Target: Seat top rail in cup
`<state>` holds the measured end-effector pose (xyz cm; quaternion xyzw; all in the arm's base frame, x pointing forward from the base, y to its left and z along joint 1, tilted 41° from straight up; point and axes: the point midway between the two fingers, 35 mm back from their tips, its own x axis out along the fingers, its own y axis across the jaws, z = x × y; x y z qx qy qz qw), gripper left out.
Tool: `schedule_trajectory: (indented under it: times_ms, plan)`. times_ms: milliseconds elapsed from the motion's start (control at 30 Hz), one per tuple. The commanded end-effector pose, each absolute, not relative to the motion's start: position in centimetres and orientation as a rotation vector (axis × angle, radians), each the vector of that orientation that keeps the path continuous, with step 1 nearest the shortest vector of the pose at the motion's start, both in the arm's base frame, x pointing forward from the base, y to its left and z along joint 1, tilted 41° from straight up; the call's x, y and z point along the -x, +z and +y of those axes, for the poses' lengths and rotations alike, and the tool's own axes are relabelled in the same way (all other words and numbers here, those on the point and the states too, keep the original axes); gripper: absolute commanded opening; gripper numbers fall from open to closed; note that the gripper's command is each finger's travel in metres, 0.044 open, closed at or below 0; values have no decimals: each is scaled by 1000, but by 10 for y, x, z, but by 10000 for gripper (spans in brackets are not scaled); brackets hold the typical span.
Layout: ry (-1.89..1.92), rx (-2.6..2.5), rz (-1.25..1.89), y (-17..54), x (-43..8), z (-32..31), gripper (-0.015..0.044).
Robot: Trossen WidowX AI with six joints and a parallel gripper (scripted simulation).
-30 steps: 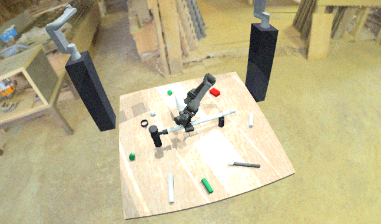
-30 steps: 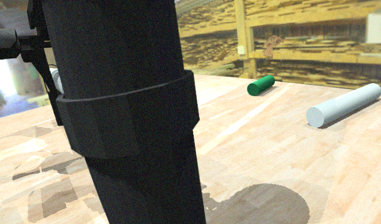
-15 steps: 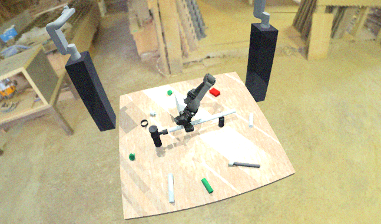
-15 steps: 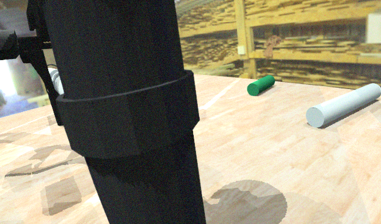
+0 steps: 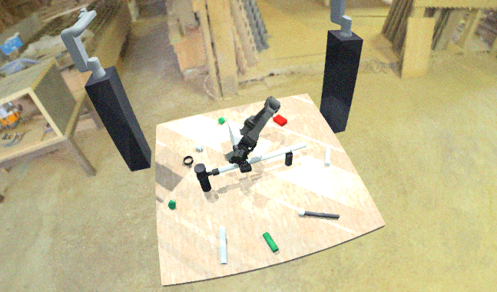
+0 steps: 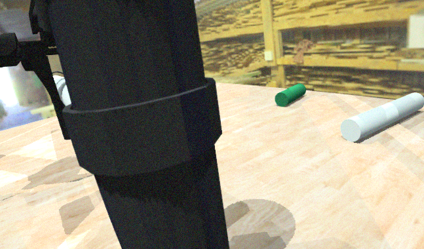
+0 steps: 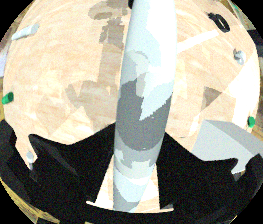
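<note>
The big post (image 5: 205,184) (image 6: 122,49) stands upright, its brace band (image 6: 135,141) around it. In the top view the black rail-end cup (image 5: 216,171) sticks out sideways near the post's cap (image 5: 200,167). The pale rail (image 5: 271,154) (image 7: 149,60) runs through the loop cap on the small black post (image 5: 289,159). Its left end meets the cup's mouth, in line with it; how deep it sits, I cannot tell. My gripper (image 5: 244,165) (image 7: 137,128) is shut on the rail, between the cup and the small post, nearer the cup.
Around the assembly on the table (image 5: 258,269) lie a black ring (image 5: 187,160), pale tubes (image 5: 223,246) (image 5: 327,157), a green cylinder (image 5: 270,242) (image 6: 290,95), a dark rod with a white end (image 5: 321,215), a red block (image 5: 280,120) and green caps (image 5: 172,204) (image 5: 221,121).
</note>
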<state>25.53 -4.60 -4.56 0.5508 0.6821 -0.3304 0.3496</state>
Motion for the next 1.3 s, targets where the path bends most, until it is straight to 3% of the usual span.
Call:
schedule_trajectory:
  times_ms: [0, 1267]
  plan:
    - [-854, -1420, 1745, -45, -259, -52, 0]
    - [-856, -1426, 1768, -46, -255, -46, 0]
